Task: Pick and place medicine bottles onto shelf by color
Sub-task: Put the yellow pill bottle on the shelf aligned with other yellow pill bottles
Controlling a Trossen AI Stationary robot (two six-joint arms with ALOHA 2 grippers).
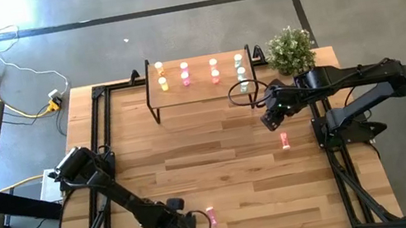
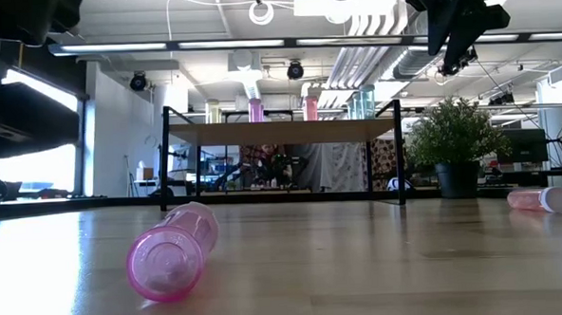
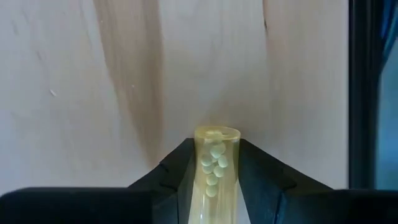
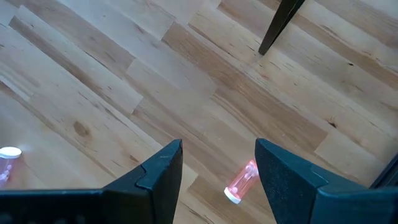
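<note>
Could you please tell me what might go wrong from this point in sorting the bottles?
The left end effector pinches a yellow bottle that sticks out past its fingertips, so it may slip or tilt in transit. The shelf is crowded, so placing could topple neighbours. Two pink bottles lie flat and could roll.

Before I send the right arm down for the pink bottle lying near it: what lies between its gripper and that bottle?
Nothing: in the high view only bare tabletop separates the right gripper from the pink bottle.
</note>
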